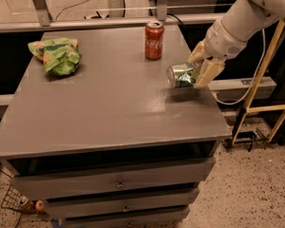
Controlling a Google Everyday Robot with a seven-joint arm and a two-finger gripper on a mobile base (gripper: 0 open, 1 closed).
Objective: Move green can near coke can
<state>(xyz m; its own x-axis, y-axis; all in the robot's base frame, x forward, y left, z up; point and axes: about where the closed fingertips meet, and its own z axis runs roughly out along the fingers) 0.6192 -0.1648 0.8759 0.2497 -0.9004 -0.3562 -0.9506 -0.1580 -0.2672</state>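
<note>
Silver-green can clamped sideways at the bench's right side

Camera view (the only one): the green can (181, 75) lies on its side, its round silver end facing left toward the middle of the grey bench (99, 108). The end effector (200, 68) has closed on it from the right. One pale finger (197, 55) sits against the far upper side of the can and the other reaches down across its near right side, so the can's body lies between the two and sticks out to the left of them. A dark shadow falls on the bench just under the can. The can seems to hang slightly above the surface, though I cannot tell for sure whether it touches.

The white arm (237, 25) comes in from the upper right corner and slopes down to the end effector, over the bench's right edge.

The coke can (154, 40) stands upright near the bench's far edge, behind and to the left of the green can. The two are near each other but apart, with bare bench between them.

A green and orange chip bag (57, 56) lies crumpled near the far left corner, well apart from both cans. Below the bench top are stacked grey drawers (118, 184).
</note>
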